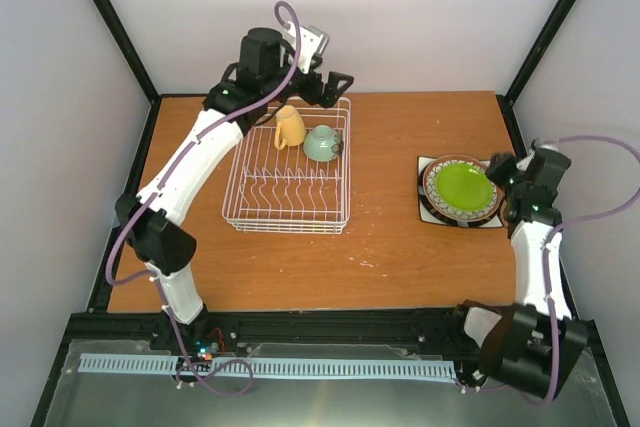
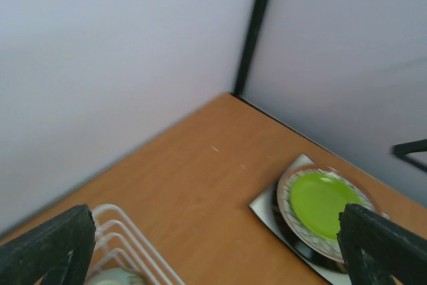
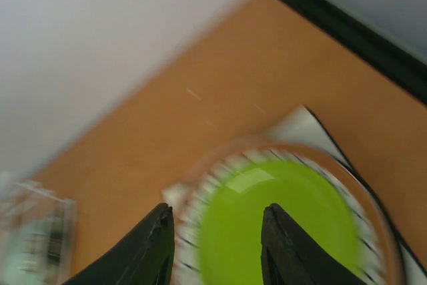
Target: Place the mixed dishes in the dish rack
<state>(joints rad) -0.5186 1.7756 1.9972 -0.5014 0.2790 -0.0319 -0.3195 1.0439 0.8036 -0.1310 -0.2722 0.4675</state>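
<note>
- White walls enclose a wooden worktop [image 1: 400,247]
- dish rack [image 1: 290,202] sits toward the far left corner, yellow-tan mug [image 1: 289,126] and grey-green cup [image 1: 323,143] inside at its far end
- left end effector [image 1: 335,89] hangs over the rack's far edge, jaws wide, empty
- by the right edge, lime-green plate [image 1: 464,185] tops cream plate [image 1: 435,197] and white plate [image 1: 425,164]
- right end effector [image 3: 217,215] hovers over them, jaws partly apart, gripping nothing

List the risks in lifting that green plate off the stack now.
1. The green plate lies on a patterned plate and a white plate; the right end effector could drag or pinch the lower ones too.
2. The mug and cup sit at the rack's far end, with the left end effector open near them; a carried plate might knock either.
</note>
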